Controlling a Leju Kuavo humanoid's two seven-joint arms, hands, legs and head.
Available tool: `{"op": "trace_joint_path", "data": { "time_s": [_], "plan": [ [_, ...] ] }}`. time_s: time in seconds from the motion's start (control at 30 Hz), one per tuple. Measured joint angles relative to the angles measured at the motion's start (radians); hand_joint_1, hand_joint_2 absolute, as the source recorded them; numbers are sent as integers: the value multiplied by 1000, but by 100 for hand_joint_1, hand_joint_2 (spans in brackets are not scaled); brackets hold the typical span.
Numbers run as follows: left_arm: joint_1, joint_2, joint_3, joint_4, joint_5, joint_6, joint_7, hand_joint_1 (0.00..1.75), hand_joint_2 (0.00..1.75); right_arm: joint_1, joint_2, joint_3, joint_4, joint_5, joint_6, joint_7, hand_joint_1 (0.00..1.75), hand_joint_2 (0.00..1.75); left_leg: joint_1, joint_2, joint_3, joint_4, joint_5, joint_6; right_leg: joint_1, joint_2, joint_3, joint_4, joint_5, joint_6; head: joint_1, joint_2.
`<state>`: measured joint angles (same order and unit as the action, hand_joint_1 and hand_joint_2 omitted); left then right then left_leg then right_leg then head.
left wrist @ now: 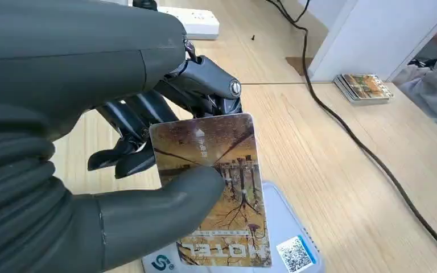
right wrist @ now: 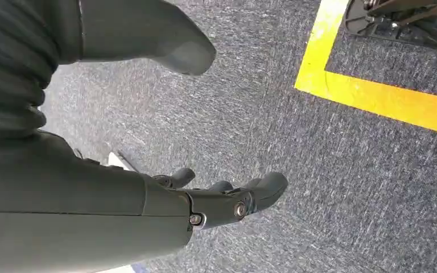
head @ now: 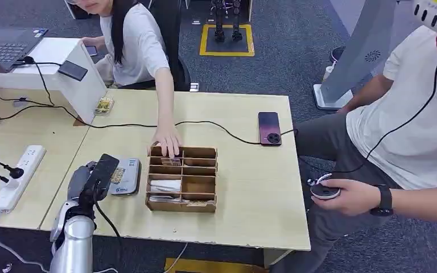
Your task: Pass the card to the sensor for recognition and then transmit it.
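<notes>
My left hand (left wrist: 108, 142) pinches the card (left wrist: 216, 182) between thumb and dark fingers (left wrist: 131, 153), holding it just above the grey sensor (head: 126, 176) lying flat on the table (head: 250, 187). My right hand (right wrist: 165, 210) hangs over blue-grey carpet (right wrist: 296, 170) crossed by a yellow line (right wrist: 375, 96), fingers loosely apart with nothing in them.

Just beyond my left hand, past the sensor, stands a wooden divided box (head: 183, 179); pale cards (head: 165, 186) lie in its compartments on the side nearest me, and a person's hand (head: 167, 139) reaches into a far compartment. Farther out lie a dark phone (head: 269, 128), a black cable (head: 216, 126), a white power strip (head: 18, 176) on my left side, and a small stack of cards (left wrist: 367, 86) by a white stand (head: 71, 71). A second person (head: 398, 142) sits beside the table holding a round controller (head: 324, 190).
</notes>
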<state>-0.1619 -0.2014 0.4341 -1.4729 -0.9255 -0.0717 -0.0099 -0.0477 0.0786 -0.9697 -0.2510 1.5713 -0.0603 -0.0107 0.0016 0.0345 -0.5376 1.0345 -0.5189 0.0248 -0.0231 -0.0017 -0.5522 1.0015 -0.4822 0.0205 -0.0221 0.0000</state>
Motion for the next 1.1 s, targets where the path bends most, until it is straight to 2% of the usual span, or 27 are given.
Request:
{"op": "trace_joint_path", "data": {
  "time_s": [0.53,1.1],
  "plan": [
    [-66,-30,22,59,-48,26,15,175,175,-4,0,21,0,0,0,2,0,175,0,0,0,0,0,0,0,0,0,0,1,0,0,0],
    [-85,-48,51,113,-122,44,16,175,175,-5,2,29,0,0,10,2,0,175,0,0,0,0,0,0,0,0,0,0,1,1,0,0]
  ]
}}
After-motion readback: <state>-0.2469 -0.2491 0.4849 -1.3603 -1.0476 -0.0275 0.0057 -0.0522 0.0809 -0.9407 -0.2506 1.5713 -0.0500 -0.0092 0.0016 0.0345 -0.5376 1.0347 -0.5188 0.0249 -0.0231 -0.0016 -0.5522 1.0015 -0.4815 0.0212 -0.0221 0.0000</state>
